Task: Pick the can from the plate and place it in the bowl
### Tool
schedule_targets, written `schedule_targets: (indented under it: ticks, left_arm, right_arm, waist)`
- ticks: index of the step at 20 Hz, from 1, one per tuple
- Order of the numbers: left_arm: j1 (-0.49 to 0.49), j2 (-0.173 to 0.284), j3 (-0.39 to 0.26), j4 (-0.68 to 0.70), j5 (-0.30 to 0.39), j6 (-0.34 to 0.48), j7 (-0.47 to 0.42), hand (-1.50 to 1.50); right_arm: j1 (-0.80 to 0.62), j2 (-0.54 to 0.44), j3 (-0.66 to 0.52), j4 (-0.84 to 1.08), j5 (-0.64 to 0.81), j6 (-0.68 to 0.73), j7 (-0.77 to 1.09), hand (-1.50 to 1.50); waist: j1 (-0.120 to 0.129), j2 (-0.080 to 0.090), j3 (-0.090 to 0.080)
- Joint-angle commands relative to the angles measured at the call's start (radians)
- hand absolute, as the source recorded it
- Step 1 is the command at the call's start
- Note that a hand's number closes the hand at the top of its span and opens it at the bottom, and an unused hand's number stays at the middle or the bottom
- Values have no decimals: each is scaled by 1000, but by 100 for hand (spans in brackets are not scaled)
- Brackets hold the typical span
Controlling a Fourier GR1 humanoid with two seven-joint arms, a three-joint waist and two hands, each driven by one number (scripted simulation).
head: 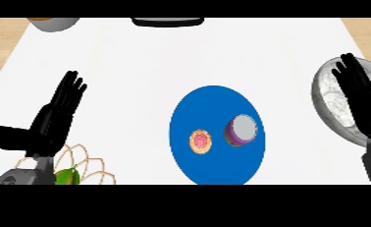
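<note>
Purple can with silver lid (241, 129) stands on the blue round plate (215, 169), looks light, stiff, slippery; I'd grab its sides, both black hands (59, 110) (355, 86) spread

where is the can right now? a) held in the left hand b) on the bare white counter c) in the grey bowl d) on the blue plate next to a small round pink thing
d: the can stands on the blue plate beside a small round pink item, and neither the left hand nor the right hand holds it.
</note>
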Motion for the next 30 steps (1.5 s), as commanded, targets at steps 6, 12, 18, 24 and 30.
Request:
schedule_targets:
  ticks: [6,12,18,24,30]
  left_arm:
    - [-49,35,-116,-40,-117,-41,22,0]
    - [-74,4,-201,-66,-124,-77,95,0]
    - [-104,-52,-246,-76,-173,-26,123,0]
    - [-114,-54,-263,-100,-180,-30,147,0]
    - [-128,-56,-259,-113,-173,-33,165,0]
  right_arm:
    - [87,213,-29,-220,210,-594,46,150]
    - [219,386,172,-251,515,-933,142,-150]
    - [261,279,339,-194,886,-920,482,-150]
    - [224,153,354,-175,961,-575,819,-150]
    - [129,176,439,-308,849,-229,1177,-150]
  waist:
    - [-82,-41,1]
    - [-19,-19,4]
    - [10,-10,-2]
    - [30,-8,-7]
    - [49,-14,-4]
